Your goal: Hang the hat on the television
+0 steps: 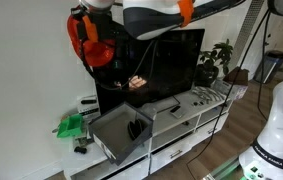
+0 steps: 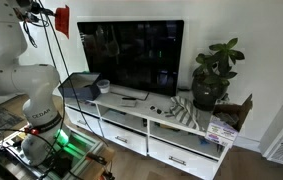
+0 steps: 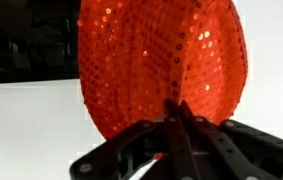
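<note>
"Wrist view first: what sits closest to us?"

"We see the gripper (image 3: 176,110) rising from the bottom edge of the picture. Its dark fingers (image 3: 131,150) draw together to a point. The jaws are clamped on the lower edge of the hat (image 3: 161,60), a bright red-orange cap covered in sequins. It fills the middle of the picture, and only the gripper holds it, off every surface."

"And just behind the hat?"

"At the upper left of that view we make out the dark screen of the television (image 3: 26,35), blurred. A pale surface (image 3: 31,120) lies below it."

"So where is the hat in relation to the television?"

"In an exterior view the hat (image 2: 61,20) is a small red shape held high, just beside an upper corner of the television (image 2: 131,55). A strip of white wall (image 2: 241,25) shows between them, so they are apart. In an exterior view from a different angle, the hat (image 1: 81,35) overlaps that corner of the black screen (image 1: 161,65). It sits under the white arm (image 1: 156,15), which has orange bands. From there we cannot tell whether hat and screen touch."

"What lies farther back?"

"Below the television we see a long, low white cabinet (image 2: 151,125). A grey box (image 2: 81,87) rests on the end nearest the robot, and small items are scattered along the top, too small to name. At the far end stands a leafy potted plant (image 2: 216,70), with the white wall behind everything."
</note>
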Controlling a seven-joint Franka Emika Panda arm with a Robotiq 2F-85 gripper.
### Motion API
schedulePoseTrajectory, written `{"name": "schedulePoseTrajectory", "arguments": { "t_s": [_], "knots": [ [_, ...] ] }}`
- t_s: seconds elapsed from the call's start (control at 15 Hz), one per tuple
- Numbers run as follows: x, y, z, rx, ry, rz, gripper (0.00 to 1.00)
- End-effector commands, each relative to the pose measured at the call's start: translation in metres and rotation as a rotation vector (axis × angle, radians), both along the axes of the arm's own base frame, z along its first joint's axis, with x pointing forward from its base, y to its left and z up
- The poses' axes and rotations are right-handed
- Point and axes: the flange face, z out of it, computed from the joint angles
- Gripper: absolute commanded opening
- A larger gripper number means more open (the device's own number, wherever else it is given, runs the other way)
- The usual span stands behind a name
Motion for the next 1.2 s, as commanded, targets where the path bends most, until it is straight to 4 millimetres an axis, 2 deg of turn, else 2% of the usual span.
{"name": "schedulePoseTrajectory", "arguments": {
  "t_s": [0.0, 0.2, 0.53, 1.13],
  "knots": [
    [0.015, -0.004, 0.007, 0.059, -0.034, -0.037, 0.02],
    [0.030, -0.009, 0.001, 0.100, -0.030, -0.079, 0.02],
    [0.050, -0.008, -0.020, 0.143, 0.003, -0.109, 0.02],
    [0.067, -0.008, -0.052, 0.169, 0.056, -0.149, 0.02]
  ]
}}
